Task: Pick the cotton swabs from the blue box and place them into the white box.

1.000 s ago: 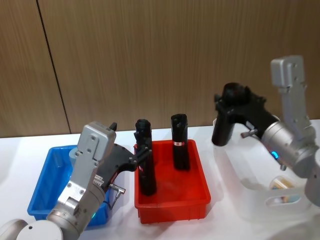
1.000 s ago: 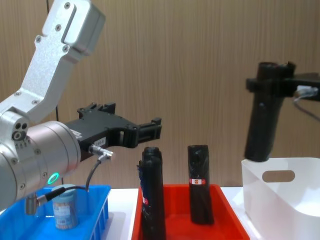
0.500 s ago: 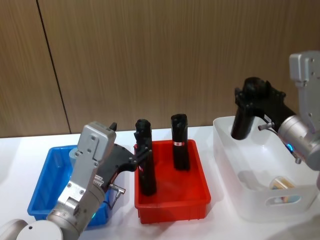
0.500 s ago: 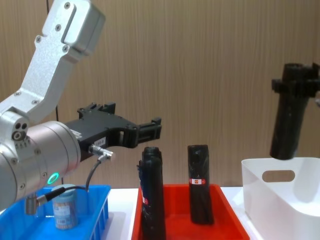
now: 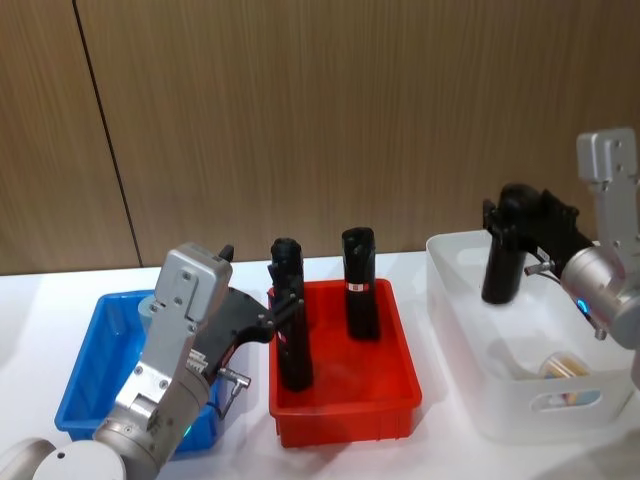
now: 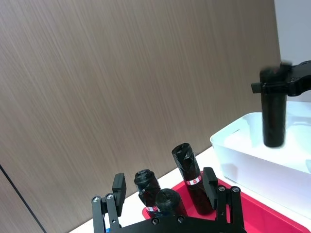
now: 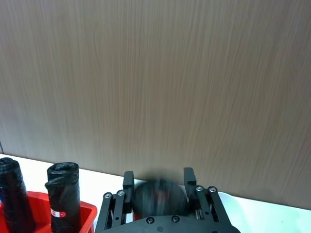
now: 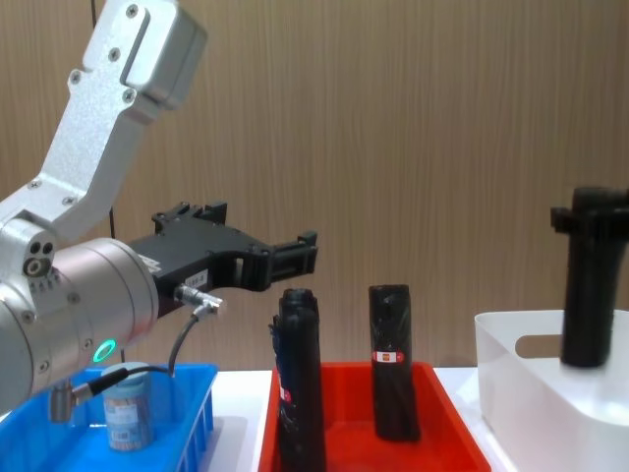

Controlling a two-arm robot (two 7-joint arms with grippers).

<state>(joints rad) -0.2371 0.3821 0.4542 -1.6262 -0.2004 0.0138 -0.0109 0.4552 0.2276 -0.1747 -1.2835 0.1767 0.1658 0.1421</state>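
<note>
**Wrong item over the white bin**

Clamped in the right gripper (image 5: 518, 212) at right of frame: a tall black roll with no label visible (image 5: 500, 270), upright, lower end inside the plain white plastic bin (image 5: 450, 300), likely for release. Spread and empty at lower left: the left gripper (image 8: 290, 256), above the bright blue slotted crate (image 5: 95, 340). Counted: one clear cotton swab tub (image 8: 128, 418) there, one (image 5: 565, 368) in the bin, seemingly three rolls in the red plastic crate (image 5: 345, 410)

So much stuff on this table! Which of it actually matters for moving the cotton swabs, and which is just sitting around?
Part of the job:
- cotton swabs, a tub standing in the blue box
- blue box
- white box, one swab tub already inside

Not named in the job:
- red crate holding three black rolls
- a fourth black roll, held by the right gripper over the white box
</note>
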